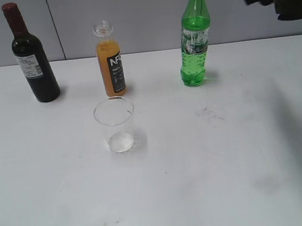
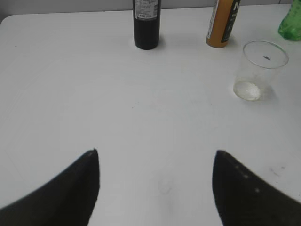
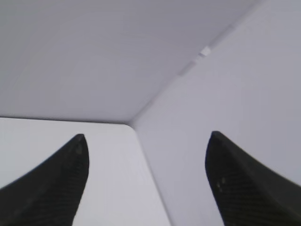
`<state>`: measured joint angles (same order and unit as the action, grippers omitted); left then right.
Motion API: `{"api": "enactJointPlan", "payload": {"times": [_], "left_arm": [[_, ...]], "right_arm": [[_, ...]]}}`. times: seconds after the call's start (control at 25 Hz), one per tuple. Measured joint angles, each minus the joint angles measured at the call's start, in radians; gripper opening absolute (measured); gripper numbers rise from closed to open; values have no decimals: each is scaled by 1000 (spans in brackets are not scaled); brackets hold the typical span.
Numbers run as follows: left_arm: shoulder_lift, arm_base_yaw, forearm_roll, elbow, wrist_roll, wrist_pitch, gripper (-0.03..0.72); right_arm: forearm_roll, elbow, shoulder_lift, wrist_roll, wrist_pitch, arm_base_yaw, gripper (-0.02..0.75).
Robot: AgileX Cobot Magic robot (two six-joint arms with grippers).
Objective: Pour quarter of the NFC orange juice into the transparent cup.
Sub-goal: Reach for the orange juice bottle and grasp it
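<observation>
White table [image 1: 227, 180], faint scuff marks, grey panelled wall [image 1: 141, 12] behind

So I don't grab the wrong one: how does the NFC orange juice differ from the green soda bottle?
The NFC orange juice is shorter, orange, black-labelled and uncapped; the green soda bottle is taller, green and wears a yellow cap. Both stand upright at the back of the table.

White table [image 1: 211, 182], faintly scuffed. Standing upright on it: dark wine bottle [image 1: 32, 60], uncapped NFC orange juice [image 1: 111, 63], green soda bottle [image 1: 195, 44], transparent cup [image 1: 116, 125] just before the juice
</observation>
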<state>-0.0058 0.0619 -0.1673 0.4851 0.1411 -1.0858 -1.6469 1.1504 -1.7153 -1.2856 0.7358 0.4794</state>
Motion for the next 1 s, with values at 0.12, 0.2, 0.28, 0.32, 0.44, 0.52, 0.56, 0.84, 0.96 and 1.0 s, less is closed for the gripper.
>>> {"api": "enactJointPlan", "payload": {"times": [0.12, 0.2, 0.28, 0.32, 0.44, 0.52, 0.56, 0.84, 0.96, 1.0], "left_arm": [[0, 0, 0, 0, 0, 0, 569], [0, 0, 0, 0, 0, 0, 569], [0, 0, 0, 0, 0, 0, 569], [0, 0, 0, 0, 0, 0, 569], [0, 0, 0, 0, 0, 0, 569], [0, 0, 0, 0, 0, 0, 569], [0, 0, 0, 0, 0, 0, 569], [0, 0, 0, 0, 0, 0, 569], [0, 0, 0, 0, 0, 0, 569], [0, 0, 0, 0, 0, 0, 569]], "right_arm": [[73, 0, 0, -6, 299, -2, 592], [146, 8, 2, -17, 389, -3, 592], [252, 32, 2, -13, 411, -10, 592], [323, 50, 2, 3, 408, -18, 592], [565, 112, 2, 155, 351, -80, 592], [749, 162, 2, 344, 294, -149, 592], [850, 190, 2, 426, 280, -179, 592], [1360, 347, 2, 1017, 267, -358, 592], [1513, 392, 2, 1206, 319, -390, 592], [1553, 405, 2, 1246, 341, -397, 592]]}}
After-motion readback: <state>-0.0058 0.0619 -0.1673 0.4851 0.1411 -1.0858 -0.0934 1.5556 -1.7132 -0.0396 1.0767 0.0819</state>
